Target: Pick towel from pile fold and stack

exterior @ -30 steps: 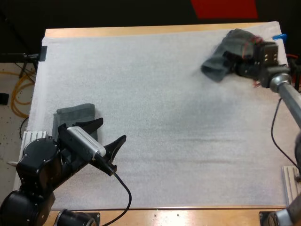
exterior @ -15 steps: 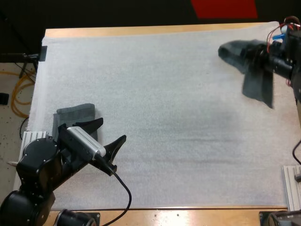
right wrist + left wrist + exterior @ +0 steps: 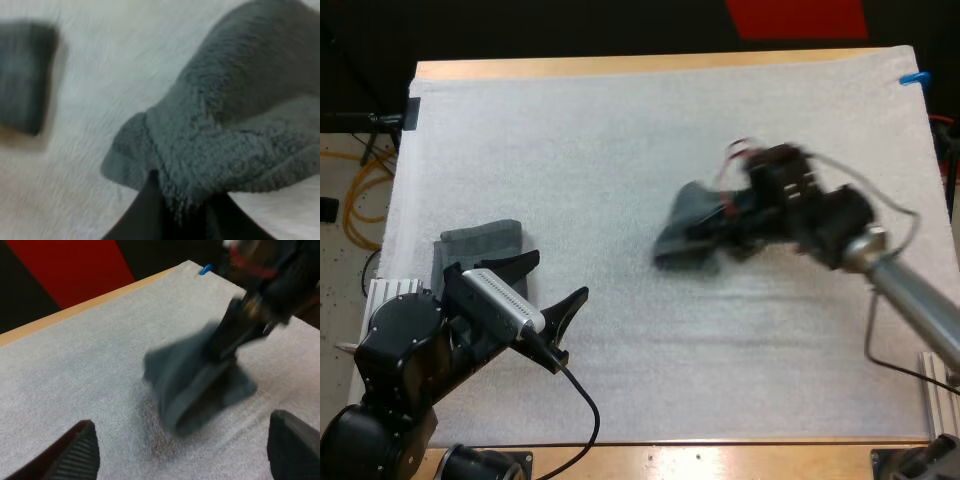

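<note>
Now my right pincer (image 3: pixel 722 226) is clamped on the crumpled towel (image 3: pixel 682 228) over the middle of the mat (image 3: pixel 620 130). Bare mat lies between it and the folded stack (image 3: pixel 485 243) beside my left pincer (image 3: pixel 560 275), which is spread apart. A second ago the towel hung at the far-right corner.

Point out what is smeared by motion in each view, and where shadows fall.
High view: right gripper and its crumpled towel smeared, left gripper and folded towel crisp. Left wrist view: crumpled towel and right gripper streaked, a dark shadow on the mat beneath. Right wrist view: folded towel smeared, crumpled towel's pile clearer.
</note>
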{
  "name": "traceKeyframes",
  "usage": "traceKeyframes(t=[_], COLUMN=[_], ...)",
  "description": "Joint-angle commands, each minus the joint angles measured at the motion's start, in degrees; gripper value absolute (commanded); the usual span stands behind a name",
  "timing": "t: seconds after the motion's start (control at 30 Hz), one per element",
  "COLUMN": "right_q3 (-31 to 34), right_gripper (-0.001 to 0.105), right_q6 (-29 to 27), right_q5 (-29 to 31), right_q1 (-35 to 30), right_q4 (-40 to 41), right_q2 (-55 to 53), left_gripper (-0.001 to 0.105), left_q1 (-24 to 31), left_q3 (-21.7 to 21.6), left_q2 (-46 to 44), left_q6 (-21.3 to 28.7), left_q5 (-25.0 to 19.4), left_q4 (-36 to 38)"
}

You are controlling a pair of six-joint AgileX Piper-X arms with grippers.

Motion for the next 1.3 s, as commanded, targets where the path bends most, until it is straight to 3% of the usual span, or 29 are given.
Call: traceKeyframes(t=[0.0, 0.07, 0.1, 0.2, 0.23, 0.5, 0.63, 0.9, 1.27], right_q3=[-0.4, -0.4, -0.4, -0.8, -0.9, -0.9, -0.9, -0.9, -0.9], right_gripper=[0.012, 0.031, 0.046, 0.078, 0.081, 0.080, 0.080, 0.080, 0.080], right_q6=[0.7, 0.9, 0.9, -0.9, -2.0, -6.4, -7.0, -7.0, -6.6], right_q5=[-0.7, -1.9, -2.0, -2.0, -1.9, 9.6, 10.2, 3.0, -5.4], right_q1=[1.4, 3.4, 4.5, 6.8, 7.1, 3.8, -1.7, -13.5, -15.1], right_q4=[-2.1, -3.9, -4.5, -5.1, -5.1, 0.1, 1.5, 1.7, -0.2], right_q2=[0.1, 0.6, 0.6, 0.1, -0.1, -1.3, -0.2, 7.7, 20.0], left_gripper=[0.067, 0.067, 0.067, 0.067, 0.067, 0.067, 0.067, 0.067, 0.067], left_q1=[-0.2, -0.2, -0.2, -0.2, -0.2, -0.2, -0.2, -0.2, -0.2], left_q3=[-0.3, -0.3, -0.3, -0.3, -0.3, -0.3, -0.3, -0.3, -0.3], left_q2=[-0.1, -0.1, -0.1, -0.1, -0.1, -0.1, -0.1, -0.1, -0.1], left_q6=[-0.7, -0.7, -0.7, -0.7, -0.7, -0.7, -0.7, -0.7, -0.7], left_q5=[0.4, 0.4, 0.4, 0.4, 0.4, 0.4, 0.4, 0.4, 0.4], left_q4=[-0.6, -0.4, -0.3, 0.0, 0.1, 0.0, 0.0, 0.0, 0.5])
